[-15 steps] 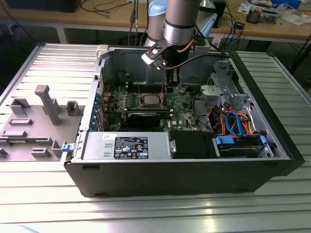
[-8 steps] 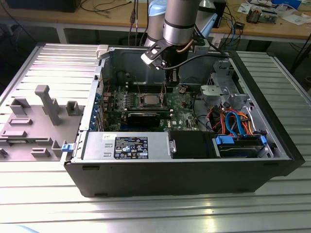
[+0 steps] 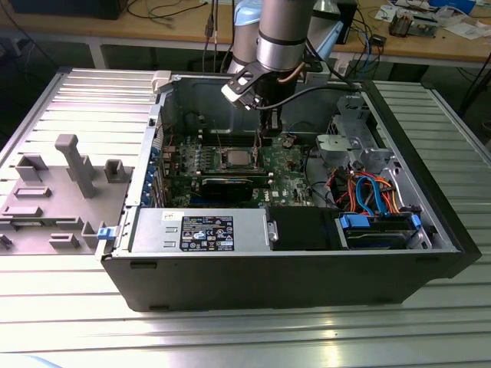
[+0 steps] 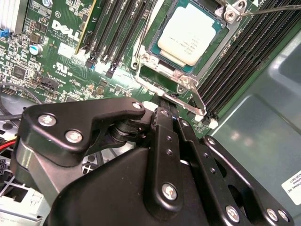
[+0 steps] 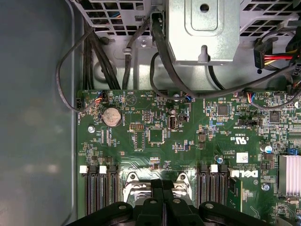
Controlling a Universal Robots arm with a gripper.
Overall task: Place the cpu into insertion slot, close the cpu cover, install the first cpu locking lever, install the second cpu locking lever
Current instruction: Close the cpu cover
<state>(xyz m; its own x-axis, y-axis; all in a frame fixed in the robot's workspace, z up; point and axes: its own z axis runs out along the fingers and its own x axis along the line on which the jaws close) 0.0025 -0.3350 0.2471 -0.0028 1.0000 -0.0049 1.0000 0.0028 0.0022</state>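
Ribbed metal table (image 3: 69, 322); wooden bench (image 3: 115, 31) behind w/ cables (image 3: 165, 9); grey fixtures (image 3: 77, 172) on the exterior view's left.

We hold our silver-grey cylindrical arm (image 3: 280, 34) reaching steeply down, its black metal two-finger gripper (image 4: 170, 115) pointing downward, the slim fingers (image 4: 162, 136) pressed together side by side.

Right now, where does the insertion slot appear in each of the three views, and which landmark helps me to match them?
Exterior view: the insertion slot lies in the middle of the green motherboard.
Second wrist view: the insertion slot frames the cpu, just beyond the end effector.
First wrist view: part of its metal frame shows just beyond the end effector.
Shared landmark: the black memory slots on both sides of it.
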